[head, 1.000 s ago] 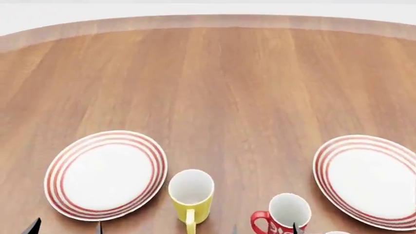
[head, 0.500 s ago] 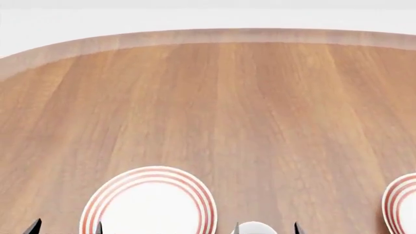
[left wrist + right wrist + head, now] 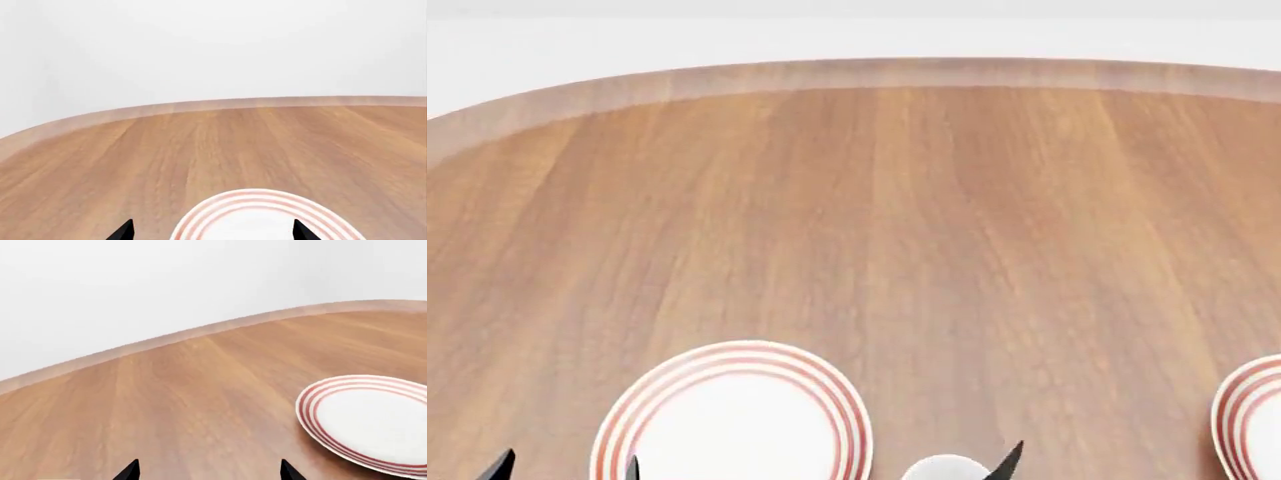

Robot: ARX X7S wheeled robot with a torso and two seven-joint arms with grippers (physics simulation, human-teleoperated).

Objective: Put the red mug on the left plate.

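Note:
The red mug is out of view now. The left plate (image 3: 734,415), white with red rings, lies at the near left of the wooden table; it also shows in the left wrist view (image 3: 263,212). My left gripper (image 3: 212,231) is open and empty, its two black tips wide apart with the plate's far rim between them. In the head view it (image 3: 565,468) sits just left of the plate. My right gripper (image 3: 208,471) is open and empty over bare wood. Only one of its fingertips (image 3: 1008,460) shows in the head view.
A white mug rim (image 3: 945,468) peeks in at the bottom edge beside the right fingertip; its outer colour is hidden. The second ringed plate (image 3: 1254,420) is cut off at the right and shows in the right wrist view (image 3: 373,422). The table's curved far edge (image 3: 854,72) is ahead.
The head view tilted up over the second, so the yellow and red mugs slid out at the bottom. Since half a second ago the right fingertip has shifted left and tilted; its other tip is gone.

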